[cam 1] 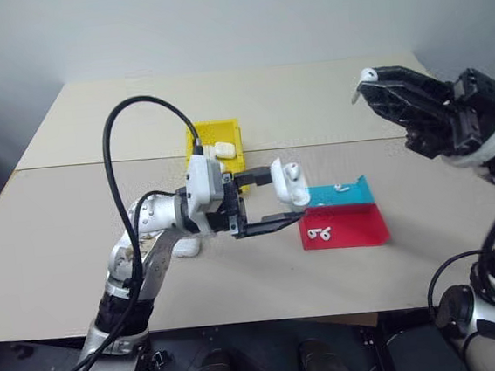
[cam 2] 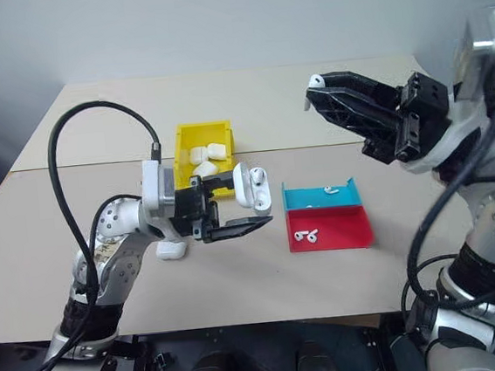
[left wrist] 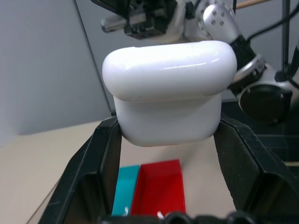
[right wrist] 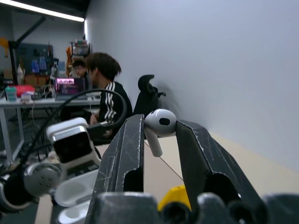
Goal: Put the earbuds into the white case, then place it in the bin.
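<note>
My left gripper [cam 1: 271, 202] clamps the open glossy white pebble-shaped case [cam 1: 290, 184], my right gripper [right wrist: 160, 140] pinches one tiny white earbud [right wrist: 159, 126]; next I must seat it inside.

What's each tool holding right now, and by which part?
Left tool grips the open case by its body sides; right tool pinches an earbud by its head.

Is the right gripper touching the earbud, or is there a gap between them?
Touching. In the right wrist view, the earbud sits pinched between the two fingers of the right gripper, with both fingertips pressed against its head.
</note>
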### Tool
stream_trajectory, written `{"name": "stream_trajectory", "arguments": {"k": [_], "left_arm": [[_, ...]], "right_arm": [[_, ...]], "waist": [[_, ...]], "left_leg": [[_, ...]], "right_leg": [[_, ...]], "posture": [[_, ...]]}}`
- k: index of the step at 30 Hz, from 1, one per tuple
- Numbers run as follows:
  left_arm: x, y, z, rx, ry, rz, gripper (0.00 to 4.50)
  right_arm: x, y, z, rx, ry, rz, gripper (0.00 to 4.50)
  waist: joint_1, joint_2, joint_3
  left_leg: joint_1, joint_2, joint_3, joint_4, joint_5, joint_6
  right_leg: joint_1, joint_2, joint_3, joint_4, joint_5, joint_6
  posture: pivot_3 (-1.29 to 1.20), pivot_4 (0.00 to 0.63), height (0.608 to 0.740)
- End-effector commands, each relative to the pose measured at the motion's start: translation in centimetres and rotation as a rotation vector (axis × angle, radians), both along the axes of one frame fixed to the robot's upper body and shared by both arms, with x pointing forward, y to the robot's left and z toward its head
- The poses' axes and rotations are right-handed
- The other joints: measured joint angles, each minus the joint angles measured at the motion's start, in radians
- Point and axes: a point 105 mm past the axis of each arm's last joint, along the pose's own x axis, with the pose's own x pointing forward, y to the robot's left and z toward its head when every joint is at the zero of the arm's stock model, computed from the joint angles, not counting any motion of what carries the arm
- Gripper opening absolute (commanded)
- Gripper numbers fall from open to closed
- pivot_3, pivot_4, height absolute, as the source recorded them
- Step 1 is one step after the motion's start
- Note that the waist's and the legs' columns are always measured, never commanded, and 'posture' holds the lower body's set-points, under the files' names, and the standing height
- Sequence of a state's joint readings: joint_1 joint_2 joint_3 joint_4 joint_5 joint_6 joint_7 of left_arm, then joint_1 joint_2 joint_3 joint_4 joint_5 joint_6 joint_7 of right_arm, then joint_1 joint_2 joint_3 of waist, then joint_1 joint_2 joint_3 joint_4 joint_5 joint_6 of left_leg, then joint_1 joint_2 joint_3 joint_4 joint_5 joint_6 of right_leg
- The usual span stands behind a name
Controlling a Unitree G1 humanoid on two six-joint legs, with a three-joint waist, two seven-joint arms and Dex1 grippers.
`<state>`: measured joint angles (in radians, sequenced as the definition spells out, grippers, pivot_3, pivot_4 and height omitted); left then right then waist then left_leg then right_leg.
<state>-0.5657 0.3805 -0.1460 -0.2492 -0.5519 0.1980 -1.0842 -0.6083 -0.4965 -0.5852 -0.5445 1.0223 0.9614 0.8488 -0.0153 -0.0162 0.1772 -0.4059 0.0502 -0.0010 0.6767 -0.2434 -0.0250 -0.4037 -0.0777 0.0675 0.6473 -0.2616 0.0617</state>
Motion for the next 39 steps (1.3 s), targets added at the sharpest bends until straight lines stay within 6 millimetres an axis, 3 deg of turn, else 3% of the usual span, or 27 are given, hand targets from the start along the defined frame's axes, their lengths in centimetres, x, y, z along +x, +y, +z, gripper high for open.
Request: {"name": "stream_trajectory", "arguments": {"k": [1, 5, 17, 39], "left_arm": [[-0.4, -0.3, 0.5, -0.010, -0.023, -0.033, 2.72], [-0.5, -0.1, 0.3, -0.005, -0.024, -0.049, 2.72], [-0.1, -0.3, -0.1, 0.000, -0.034, -0.053, 2.72], [0.3, -0.4, -0.7, 0.014, -0.043, -0.027, 2.72]], "right_arm": [[-2.0, 0.8, -0.3, 0.044, 0.026, 0.080, 1.33], [-2.8, 1.8, -1.5, 0.008, 0.086, 0.120, 1.33], [-2.1, 3.6, -4.5, -0.035, 0.202, 0.131, 1.33], [-2.2, 3.9, -7.0, -0.112, 0.239, 0.131, 1.33]], "waist": [[-0.002, 0.000, 0.000], [-0.002, 0.000, 0.000], [-0.002, 0.000, 0.000], [0.000, 0.000, 0.000]], "left_leg": [[0.000, 0.000, 0.000, 0.000, 0.000, 0.000], [0.000, 0.000, 0.000, 0.001, 0.000, 0.000], [0.000, 0.000, 0.000, 0.001, 0.000, 0.000], [0.000, 0.000, 0.000, 0.001, 0.000, 0.000]], "right_leg": [[0.000, 0.000, 0.000, 0.000, 0.000, 0.000], [0.000, 0.000, 0.000, 0.000, 0.000, 0.000], [0.000, 0.000, 0.000, -0.001, 0.000, 0.000], [0.000, 0.000, 0.000, -0.001, 0.000, 0.000]], "posture": [[0.00, 0.150, 0.740], [0.00, 0.150, 0.740], [0.00, 0.150, 0.740], [0.00, 0.150, 0.740]]}}
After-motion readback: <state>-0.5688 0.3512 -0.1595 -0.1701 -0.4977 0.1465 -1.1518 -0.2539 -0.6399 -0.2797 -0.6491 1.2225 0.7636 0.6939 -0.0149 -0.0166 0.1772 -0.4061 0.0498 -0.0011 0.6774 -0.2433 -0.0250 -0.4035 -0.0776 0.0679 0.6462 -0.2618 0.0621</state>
